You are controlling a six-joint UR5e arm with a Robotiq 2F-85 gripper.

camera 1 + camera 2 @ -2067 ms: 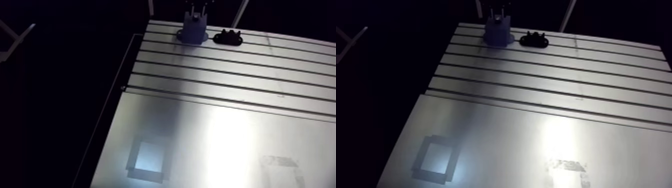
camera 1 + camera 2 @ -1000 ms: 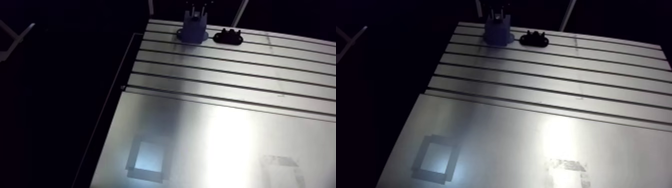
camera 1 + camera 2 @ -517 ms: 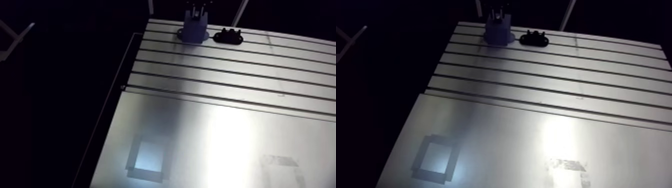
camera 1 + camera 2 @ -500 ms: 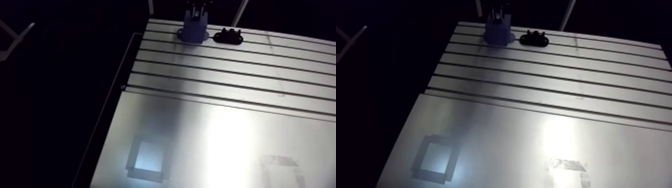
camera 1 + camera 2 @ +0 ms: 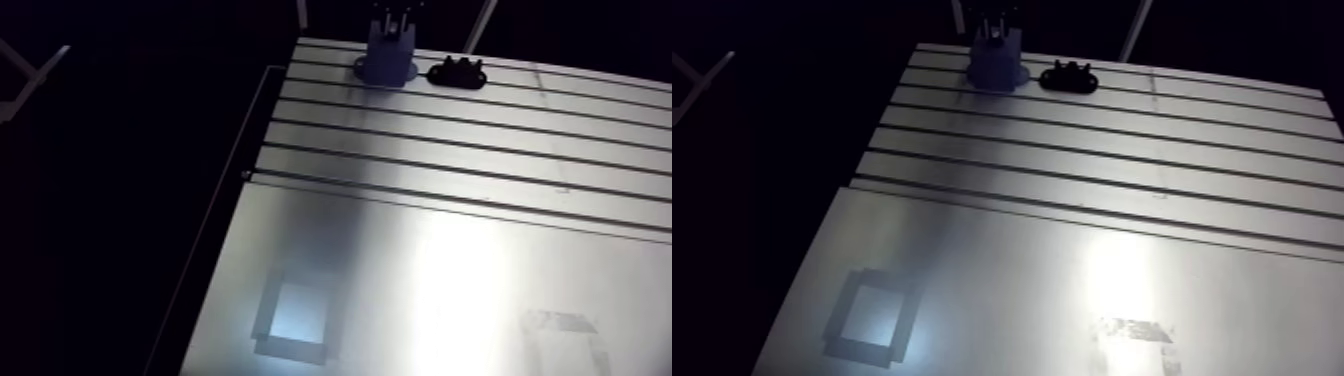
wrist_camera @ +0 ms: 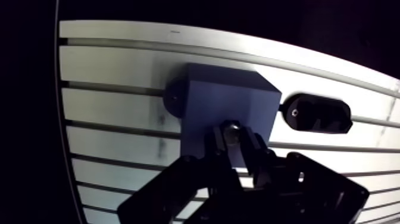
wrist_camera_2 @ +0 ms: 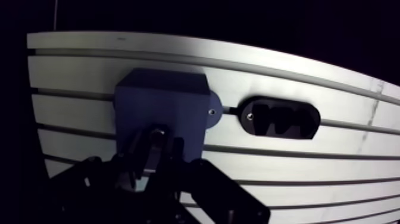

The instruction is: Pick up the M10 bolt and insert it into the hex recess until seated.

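A black oval holder (image 6: 315, 113) lies just beside the blue block (image 6: 229, 98) at the slotted bench's (image 5: 450, 250) far edge, well apart from a taped square outline (image 5: 295, 318). The hand (image 6: 233, 143) hangs over the block, fingers pinched on the M10 bolt (image 6: 232, 130), a small dull-grey stub above the block's top.

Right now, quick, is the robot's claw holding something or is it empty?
Gripper: closed on the bolt, held right at the blue block.
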